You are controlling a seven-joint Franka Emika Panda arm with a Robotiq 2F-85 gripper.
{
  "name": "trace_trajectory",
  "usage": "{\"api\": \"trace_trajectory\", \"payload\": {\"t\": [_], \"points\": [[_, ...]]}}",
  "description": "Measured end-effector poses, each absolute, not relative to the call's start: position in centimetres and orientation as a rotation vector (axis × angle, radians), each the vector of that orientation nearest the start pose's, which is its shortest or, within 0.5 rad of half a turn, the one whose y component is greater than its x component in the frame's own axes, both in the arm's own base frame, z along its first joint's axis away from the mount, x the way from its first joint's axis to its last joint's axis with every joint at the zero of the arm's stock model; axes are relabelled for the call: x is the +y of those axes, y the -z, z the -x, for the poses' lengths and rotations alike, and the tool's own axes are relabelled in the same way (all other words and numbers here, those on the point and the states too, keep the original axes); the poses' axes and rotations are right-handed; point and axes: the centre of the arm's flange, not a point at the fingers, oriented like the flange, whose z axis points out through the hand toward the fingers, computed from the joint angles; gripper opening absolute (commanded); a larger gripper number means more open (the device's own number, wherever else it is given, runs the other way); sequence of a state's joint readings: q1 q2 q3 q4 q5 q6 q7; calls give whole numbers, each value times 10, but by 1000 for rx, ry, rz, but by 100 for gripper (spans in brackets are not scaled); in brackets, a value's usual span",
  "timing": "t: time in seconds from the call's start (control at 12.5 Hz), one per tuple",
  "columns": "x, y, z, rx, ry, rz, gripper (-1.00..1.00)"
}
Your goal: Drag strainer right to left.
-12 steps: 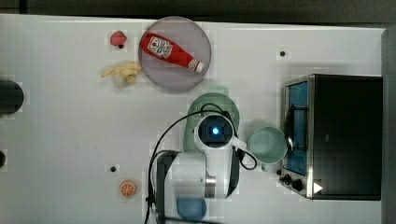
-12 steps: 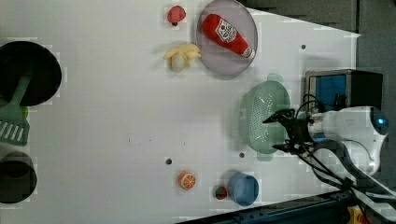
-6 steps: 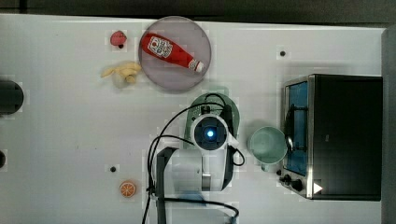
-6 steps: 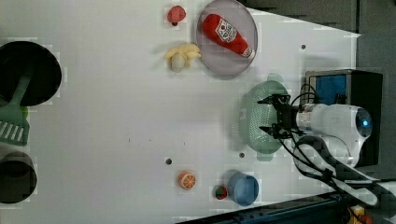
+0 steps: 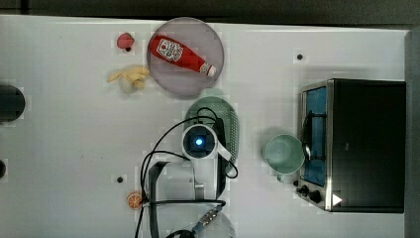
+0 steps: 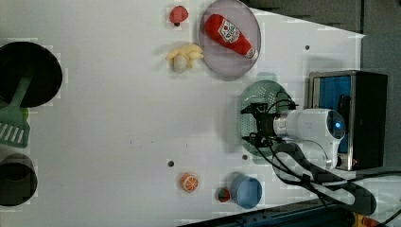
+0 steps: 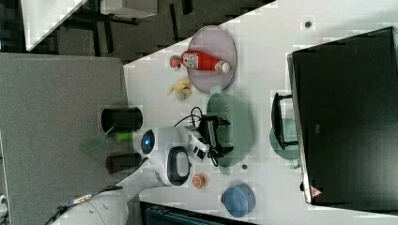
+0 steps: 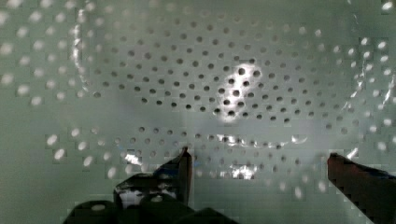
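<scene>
One white table, dark floor beyond edge.

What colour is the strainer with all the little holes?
The strainer is pale mint green, clearest in the wrist view.

White rounded arm, black cables, blue light.

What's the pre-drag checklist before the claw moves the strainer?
1. Claw open: ok.
2. Claw over strainer bowl: ok, holes fill the wrist view.
3. Fingers bearing on the strainer: cannot tell.
4. Drag lane toward the top view's left: ok, bare table there.
5. Plate close by strainer's end: not ok, watch for a nudge.
6. Cup apart from strainer: ok.
</scene>
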State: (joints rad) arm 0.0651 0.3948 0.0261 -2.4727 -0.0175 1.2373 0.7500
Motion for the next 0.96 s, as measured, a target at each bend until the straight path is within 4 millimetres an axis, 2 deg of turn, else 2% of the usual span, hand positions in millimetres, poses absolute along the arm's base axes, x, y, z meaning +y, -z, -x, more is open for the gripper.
{"api": "trace_trajectory", "payload": {"t": [0.24, 0.48, 0.72, 0.96], "points": [[68, -133, -459, 2075, -80, 2408, 100], [89, -142, -464, 2074, -45, 2380, 100], [122, -144, -470, 2105, -52, 2328, 100], [153, -138, -459, 2149, -84, 2321, 100]]}}
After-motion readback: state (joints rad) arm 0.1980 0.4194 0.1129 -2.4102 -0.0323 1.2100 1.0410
